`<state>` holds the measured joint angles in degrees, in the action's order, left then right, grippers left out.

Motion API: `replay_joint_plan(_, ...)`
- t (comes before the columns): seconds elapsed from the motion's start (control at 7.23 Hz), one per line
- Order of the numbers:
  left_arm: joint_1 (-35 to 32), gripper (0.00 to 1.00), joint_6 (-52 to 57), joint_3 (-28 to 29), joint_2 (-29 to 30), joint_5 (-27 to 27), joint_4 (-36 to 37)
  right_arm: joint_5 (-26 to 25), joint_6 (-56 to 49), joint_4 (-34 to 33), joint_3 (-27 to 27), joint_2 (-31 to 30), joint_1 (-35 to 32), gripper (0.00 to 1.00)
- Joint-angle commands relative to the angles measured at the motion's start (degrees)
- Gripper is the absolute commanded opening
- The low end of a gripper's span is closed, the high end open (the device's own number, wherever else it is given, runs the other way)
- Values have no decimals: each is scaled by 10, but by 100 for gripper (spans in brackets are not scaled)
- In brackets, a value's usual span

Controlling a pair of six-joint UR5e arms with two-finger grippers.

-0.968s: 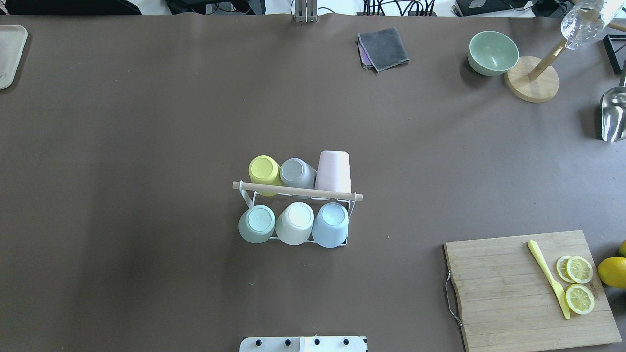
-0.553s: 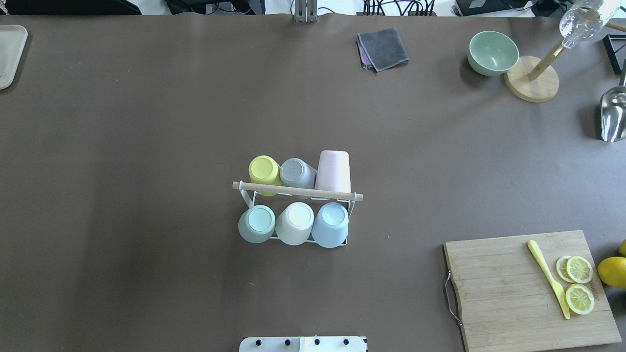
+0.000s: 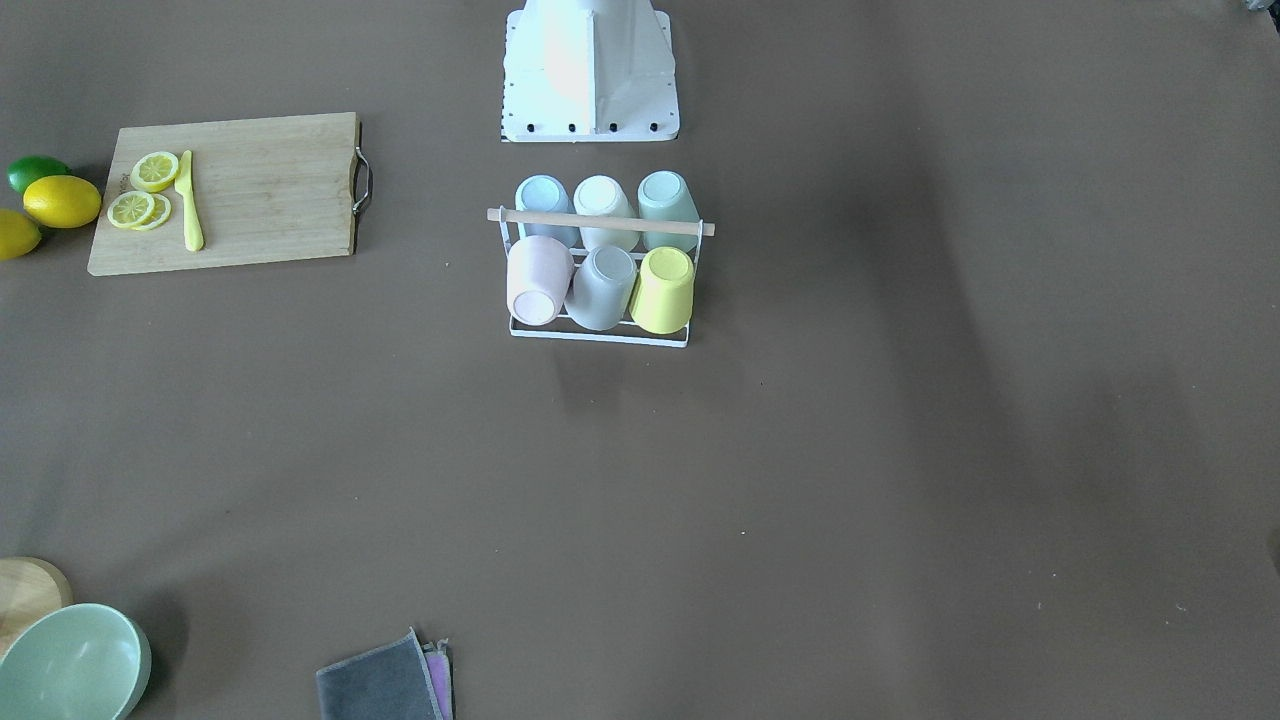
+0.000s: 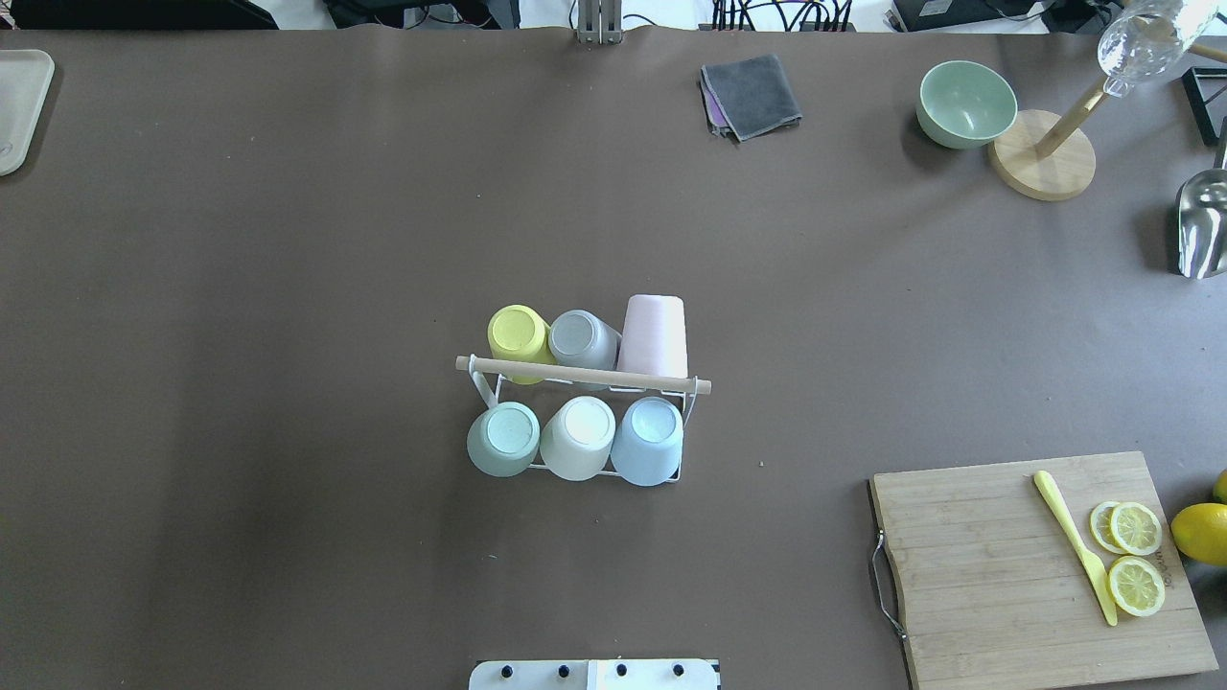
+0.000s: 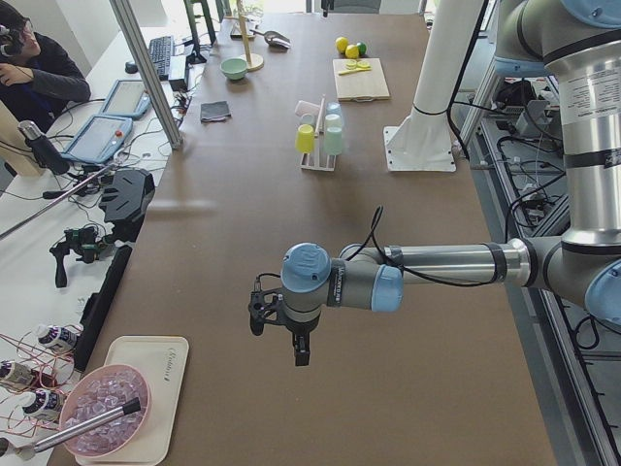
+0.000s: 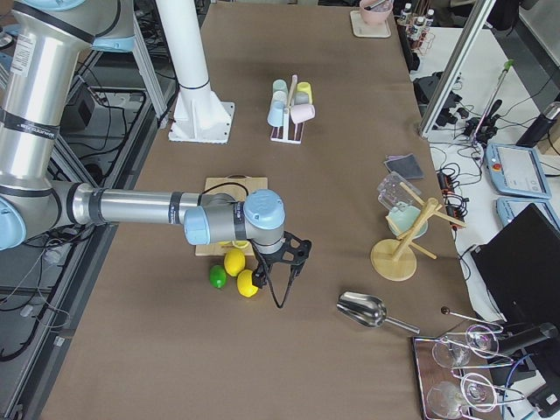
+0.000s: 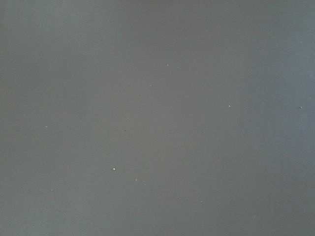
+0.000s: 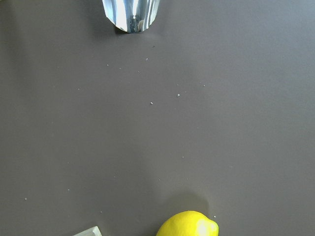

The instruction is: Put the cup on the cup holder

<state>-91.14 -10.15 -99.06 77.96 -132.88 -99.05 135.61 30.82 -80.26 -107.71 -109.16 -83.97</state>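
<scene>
The left gripper hangs over bare table at the robot's left end, and the right gripper hangs just beside the fruit at the right end. The side views show that both are open. One brown table carries everything. One wooden cutting board lies near and to the right. One cup holder stands mid-table, close to the robot's base, with six upturned cups in two rows of three. The near row has the green cup, white cup and blue cup. The far row has the yellow cup, grey cup and pink cup, the pink one tipped over most. One green bowl sits far right, with one folded grey cloth to its left and one metal scoop at the right edge. Two lemons and one lime lie right of the board. On the board are three lemon slices and one yellow knife.
</scene>
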Motion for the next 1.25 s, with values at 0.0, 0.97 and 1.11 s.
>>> replay_joint_plan(0.0,0,98,0,2,4,0,-2,0,0,0,0,0,-1,100)
replay_joint_plan(0.97,0,98,0,21,11,-34,-83,26,0,1,1,1,-1,100)
replay_joint_plan(1.11,0,98,0,21,11,-34,-85,26,0,1,4,1,-8,100)
